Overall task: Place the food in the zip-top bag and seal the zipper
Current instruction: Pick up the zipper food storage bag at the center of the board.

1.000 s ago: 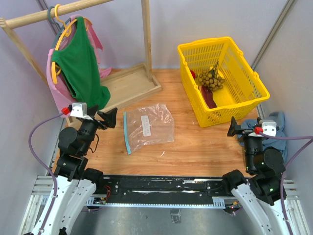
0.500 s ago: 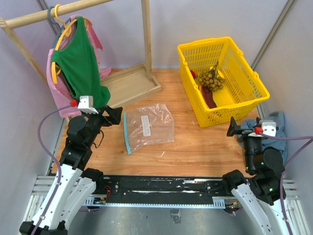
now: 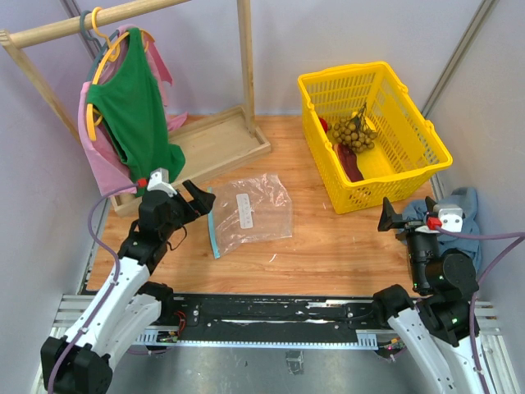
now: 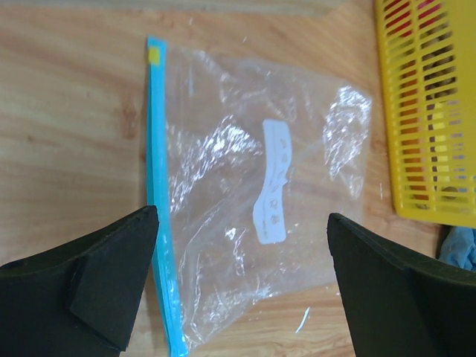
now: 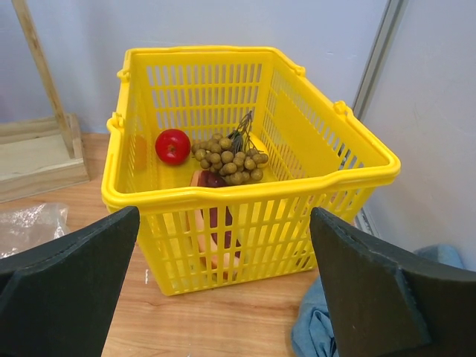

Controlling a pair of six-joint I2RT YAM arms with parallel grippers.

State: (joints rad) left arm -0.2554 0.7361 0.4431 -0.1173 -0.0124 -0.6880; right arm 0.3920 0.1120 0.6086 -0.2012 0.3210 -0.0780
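Wooden tabletop [image 3: 328, 246], approach stage: both grippers spread wide and empty, nothing bagged yet.
Zip-top bag [image 3: 250, 209] lies flat at centre, its zipper [image 3: 212, 223] beside the left gripper [image 3: 197, 199], which has advanced toward it over the last second. The food [image 3: 354, 131] sits in the yellow basket [image 5: 253, 190], which the right gripper [image 3: 392, 218] faces. Next move, probably: pinching the bag's mouth open.

glossy crinkled plastic bag [image 4: 253, 223], matt wooden table [image 3: 328, 246]

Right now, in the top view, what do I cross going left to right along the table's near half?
In order: left gripper, zipper, zip-top bag, right gripper, blue cloth. The yellow basket behind overlaps several, so omitted.
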